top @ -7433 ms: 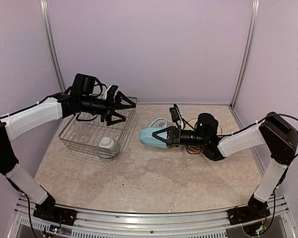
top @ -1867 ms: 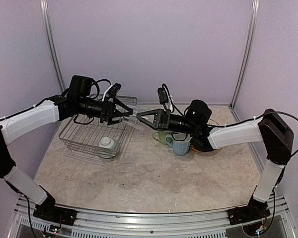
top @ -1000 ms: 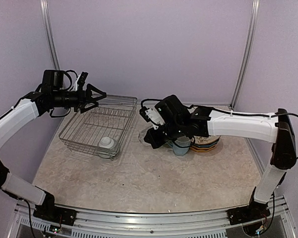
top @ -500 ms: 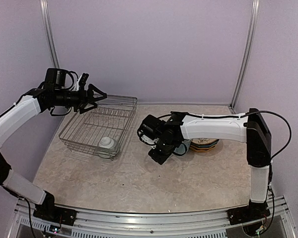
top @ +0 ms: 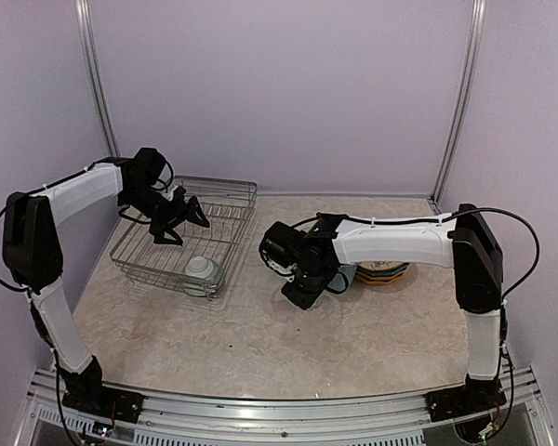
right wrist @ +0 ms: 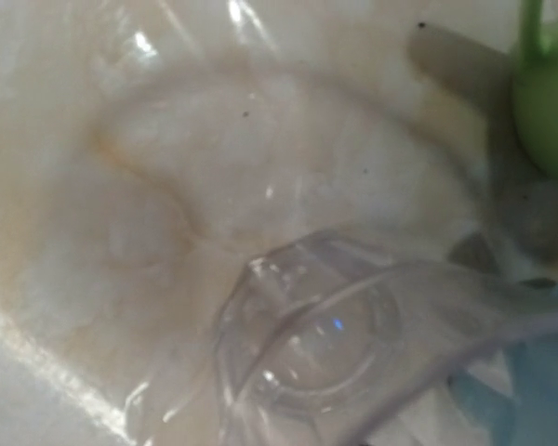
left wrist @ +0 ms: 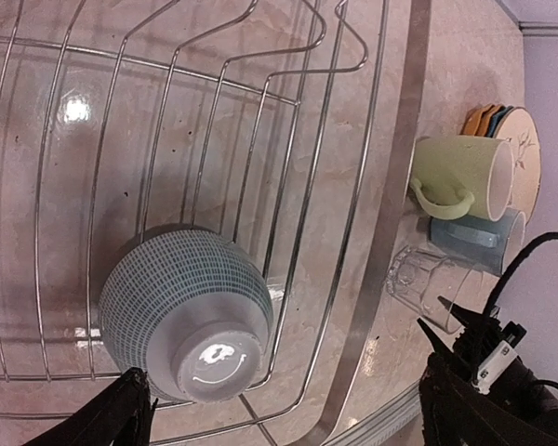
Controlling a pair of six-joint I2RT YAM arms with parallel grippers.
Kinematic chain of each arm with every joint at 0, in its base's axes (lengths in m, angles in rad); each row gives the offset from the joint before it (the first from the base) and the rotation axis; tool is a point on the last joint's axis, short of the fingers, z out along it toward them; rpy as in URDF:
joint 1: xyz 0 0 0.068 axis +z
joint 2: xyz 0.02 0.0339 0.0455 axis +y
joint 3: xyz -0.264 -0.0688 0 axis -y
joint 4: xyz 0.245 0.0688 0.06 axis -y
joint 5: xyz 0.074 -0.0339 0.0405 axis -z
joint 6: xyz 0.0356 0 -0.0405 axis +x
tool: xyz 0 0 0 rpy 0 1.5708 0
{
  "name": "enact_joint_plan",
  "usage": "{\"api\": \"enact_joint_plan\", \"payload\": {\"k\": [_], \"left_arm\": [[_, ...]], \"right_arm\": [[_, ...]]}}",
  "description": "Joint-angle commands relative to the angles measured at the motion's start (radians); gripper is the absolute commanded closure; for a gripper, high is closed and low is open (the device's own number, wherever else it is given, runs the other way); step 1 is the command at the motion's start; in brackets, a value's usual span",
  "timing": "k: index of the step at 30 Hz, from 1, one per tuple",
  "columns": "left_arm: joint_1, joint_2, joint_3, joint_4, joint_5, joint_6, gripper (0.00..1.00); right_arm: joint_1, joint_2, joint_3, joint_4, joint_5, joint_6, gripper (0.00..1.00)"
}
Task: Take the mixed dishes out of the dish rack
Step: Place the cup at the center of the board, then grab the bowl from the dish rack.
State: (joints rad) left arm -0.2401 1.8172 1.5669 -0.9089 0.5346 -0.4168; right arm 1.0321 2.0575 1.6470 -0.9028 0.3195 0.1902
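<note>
The silver wire dish rack (top: 139,255) stands at the left and also shows in the left wrist view (left wrist: 381,139). A small white bowl (top: 203,269) with a fine blue grid lies upside down in its near right corner (left wrist: 181,316). My left gripper (top: 181,228) hangs open and empty above the rack (left wrist: 284,409). My right gripper (top: 302,283) is low on the table, opening to let go of the clear glass (right wrist: 353,353), whose rim is at its tips (left wrist: 417,277). The light green mug (left wrist: 460,177), the light blue cup (left wrist: 474,237) and the stacked plates (top: 386,271) sit just beyond.
The right forearm (top: 391,237) stretches over the plates and cups, hiding most of them from above. The lilac back wall and two metal posts (top: 460,93) close the table behind. The rail (top: 279,423) runs along the near edge.
My left gripper has come down from over the rack's right side to over its middle, still open. My right gripper has come down low with the glass beside the cups.
</note>
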Motion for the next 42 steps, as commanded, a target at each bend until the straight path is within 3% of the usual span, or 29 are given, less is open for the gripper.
{"api": "enact_joint_plan", "payload": {"k": [1, 8, 13, 17, 24, 30, 42], "left_arm": [[-0.028, 0.021, 0.084, -0.157, -0.131, 0.090, 0.04], [-0.099, 0.095, 0.106, -0.271, -0.260, 0.165, 0.01], [-0.117, 0.143, 0.112, -0.290, -0.268, 0.176, 0.01], [-0.119, 0.152, 0.106, -0.287, -0.252, 0.176, 0.02], [-0.141, 0.199, 0.120, -0.312, -0.342, 0.167, 0.14], [-0.175, 0.216, 0.122, -0.314, -0.380, 0.165, 0.12], [-0.142, 0.194, 0.125, -0.295, -0.435, 0.147, 0.47]], "right_arm": [[0.000, -0.003, -0.003, 0.021, -0.005, 0.010, 0.61], [0.000, -0.087, -0.014, 0.066, 0.000, -0.001, 0.36], [0.000, -0.094, -0.004, 0.083, 0.004, -0.007, 0.28], [0.000, -0.090, 0.008, 0.082, 0.004, -0.008, 0.26], [0.000, -0.111, -0.006, 0.092, 0.020, -0.006, 0.25], [0.002, -0.116, -0.015, 0.106, 0.012, -0.003, 0.25], [0.002, -0.124, -0.036, 0.123, 0.015, 0.004, 0.25]]}}
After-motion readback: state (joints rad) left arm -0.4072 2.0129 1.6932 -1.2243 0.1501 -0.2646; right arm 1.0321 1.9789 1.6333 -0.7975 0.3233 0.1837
